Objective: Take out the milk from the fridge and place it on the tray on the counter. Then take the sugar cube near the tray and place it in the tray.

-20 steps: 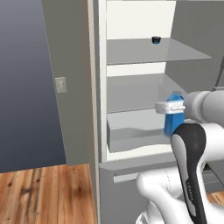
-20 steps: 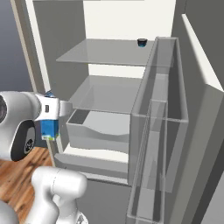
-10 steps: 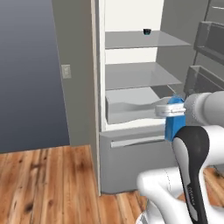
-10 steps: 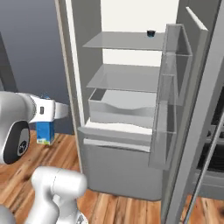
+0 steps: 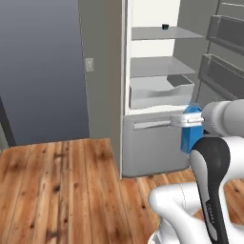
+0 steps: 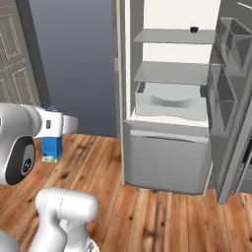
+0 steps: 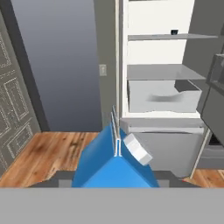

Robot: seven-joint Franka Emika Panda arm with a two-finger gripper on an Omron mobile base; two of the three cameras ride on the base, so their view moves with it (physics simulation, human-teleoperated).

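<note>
I've got the milk (image 7: 114,164) clamped in the gripper (image 5: 188,121), clear of the open fridge (image 5: 157,86), and my worry is it slipping during the drive to the tray.

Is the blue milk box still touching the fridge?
Apart. In the right base view the milk hangs under the gripper over the wooden floor, clearly left of the fridge.

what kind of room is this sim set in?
Most likely a home kitchen, rendered. An open fridge with white interior, grey shelves and a drawer bin stands on a wood plank floor. The claw holds a blue milk carton, clear of the fridge.
</note>
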